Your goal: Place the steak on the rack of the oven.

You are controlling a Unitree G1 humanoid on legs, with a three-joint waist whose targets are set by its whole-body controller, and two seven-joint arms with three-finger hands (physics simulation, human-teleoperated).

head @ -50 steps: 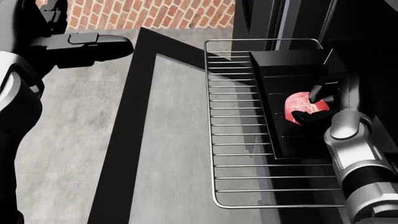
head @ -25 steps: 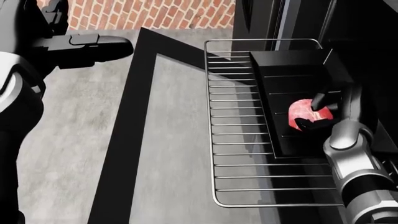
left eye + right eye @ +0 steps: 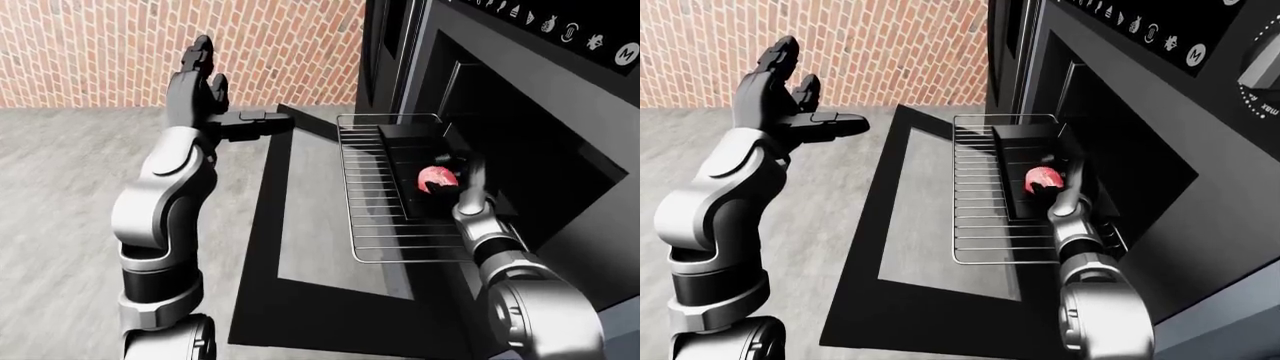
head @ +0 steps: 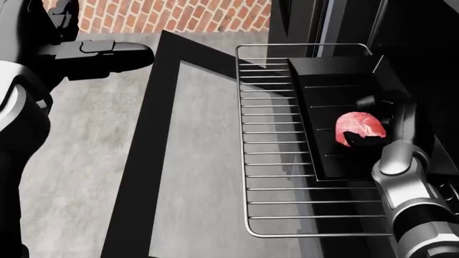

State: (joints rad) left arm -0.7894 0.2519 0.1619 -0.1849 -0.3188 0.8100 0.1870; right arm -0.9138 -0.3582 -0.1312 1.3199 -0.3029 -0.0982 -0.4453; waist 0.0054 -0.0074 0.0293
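1. The round red-pink steak (image 4: 359, 128) sits right of centre in the head view, over a shallow black metal tray (image 4: 337, 80) that rests on the pulled-out silver wire oven rack (image 4: 276, 161).

2. The robot's right hand (image 4: 373, 121) comes up from the lower right corner of that view. Its dark fingers (image 4: 362, 141) have opened, the upper ones lifted clear of the steak, so I judge the hand to be letting go of the meat. Whether the steak already touches the tray cannot be told.

3. The left hand (image 3: 775, 79) is raised in the upper left of the right-eye view, well apart from the oven, fingers spread wide and holding nothing.

4. The black glass oven door (image 3: 300, 225) hangs fully open below the rack, and the dark oven cavity (image 3: 1130, 165) lies to the right.

5. Risks from here, as I judge them:
   - Letting go while the steak is tilted could make it roll off the tray's edge onto the wire bars or slide toward the cavity.
   - Pulling the fingers out sideways could drag the meat along with them.
   - The forearm runs close over the rack's right side; a clumsy retreat could nudge the tray or shove the rack.
   - A lean of the body could bring the legs against the open door.
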